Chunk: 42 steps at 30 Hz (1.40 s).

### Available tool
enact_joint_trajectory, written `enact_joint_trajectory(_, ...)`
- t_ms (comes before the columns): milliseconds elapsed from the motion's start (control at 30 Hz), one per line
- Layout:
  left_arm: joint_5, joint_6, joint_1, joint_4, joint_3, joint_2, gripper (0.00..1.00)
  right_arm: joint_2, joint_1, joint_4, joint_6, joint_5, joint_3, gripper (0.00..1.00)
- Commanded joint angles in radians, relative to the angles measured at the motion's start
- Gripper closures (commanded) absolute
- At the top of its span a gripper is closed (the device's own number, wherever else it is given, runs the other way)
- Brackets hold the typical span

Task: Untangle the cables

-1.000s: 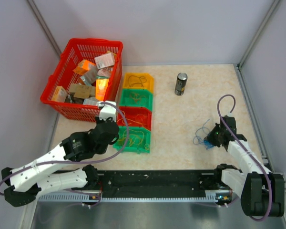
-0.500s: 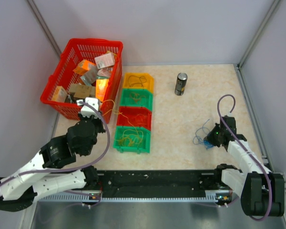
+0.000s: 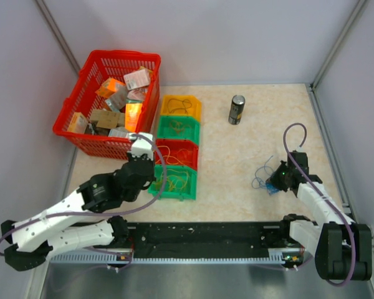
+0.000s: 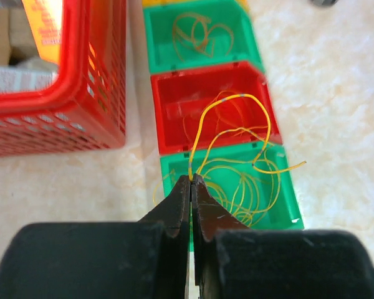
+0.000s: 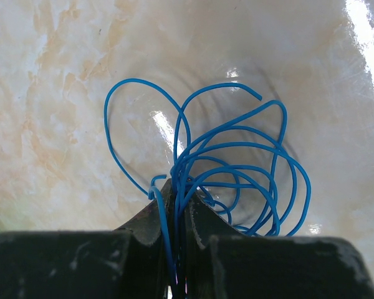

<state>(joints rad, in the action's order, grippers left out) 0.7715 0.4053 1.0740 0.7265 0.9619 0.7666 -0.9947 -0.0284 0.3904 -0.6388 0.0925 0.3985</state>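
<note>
Left wrist view: left gripper point(image 4: 191, 182), jaws closed on a yellow cable point(image 4: 235, 132). Its loops run up-frame and rightward from the tips, over the green bin point(image 4: 287, 199) and red bin point(image 4: 174, 93). Right wrist view: right gripper point(image 5: 177, 198) pinches blue cables point(image 5: 237, 167), which fan up-frame over the table. The two bundles lie well apart. The print on the can point(image 3: 237, 109) is too small to read.

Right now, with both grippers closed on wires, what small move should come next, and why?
Probably lower the left gripper to the near green bin and open it: it pinches a yellow wire whose loops trail into the near green bin among others, so lifting should draw it free. The right gripper holds the blue wire well apart.
</note>
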Motion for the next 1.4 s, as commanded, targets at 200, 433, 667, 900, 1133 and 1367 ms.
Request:
enact_joint_trajectory(200,-0.011,0.332,-0.003,0.174,-0.008,0.272,1.00,0.007,-0.004,-0.033,0.016,0.018,-0.001,0.96)
enact_joint_trajectory(433,-0.115,0.380,-0.005,0.064,-0.046,0.447,1.00,0.013,-0.004,-0.035,0.016,0.027,-0.009,0.95)
enact_joint_trajectory(667,-0.260,0.334,-0.120,-0.057,-0.069,0.617,1.00,0.021,-0.002,-0.042,0.016,0.038,-0.013,0.95)
enact_joint_trajectory(900,-0.451,0.326,-0.226,-0.164,-0.138,0.639,1.00,-0.002,-0.004,-0.051,0.028,0.064,-0.012,0.94)
enact_joint_trajectory(1133,-0.439,0.336,-0.232,-0.151,-0.177,0.446,0.50,-0.021,-0.004,-0.061,0.034,0.073,-0.004,0.94)
enact_joint_trajectory(1367,-0.449,0.271,-0.232,-0.159,-0.132,0.263,0.28,-0.042,-0.004,-0.081,0.057,0.133,-0.003,0.94)
